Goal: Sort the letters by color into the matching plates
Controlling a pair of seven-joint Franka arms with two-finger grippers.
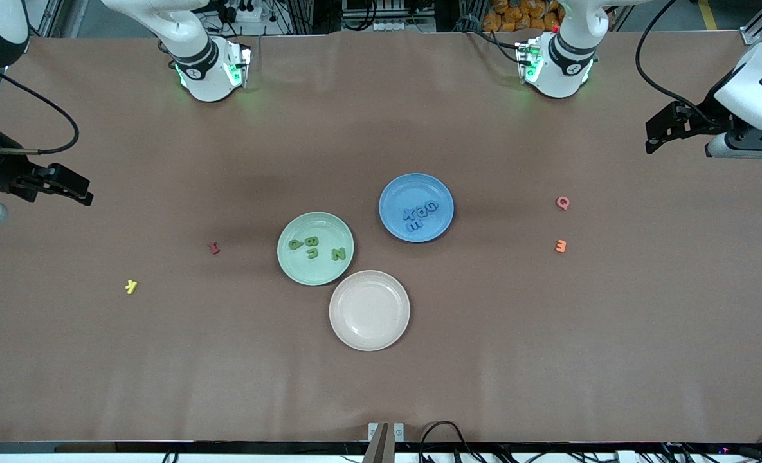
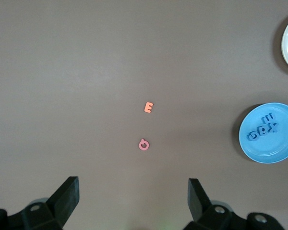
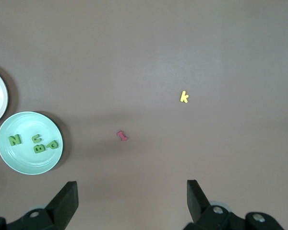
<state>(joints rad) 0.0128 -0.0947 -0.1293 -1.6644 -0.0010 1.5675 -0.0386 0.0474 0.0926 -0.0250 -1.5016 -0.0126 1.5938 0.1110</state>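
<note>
Near the table's middle sat the green plate holding four green letters, and the blue plate holding four blue letters. At the table's end edges both arms waited: the left gripper above the left arm's end, the right gripper above the right arm's, each with jaws wide and empty.

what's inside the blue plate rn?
Four blue letters lie clustered in the blue plate, one X-shaped. No other colours are among them. They sit tight together, so whether any overlap, or anything lies beneath them, cannot be seen.
</note>
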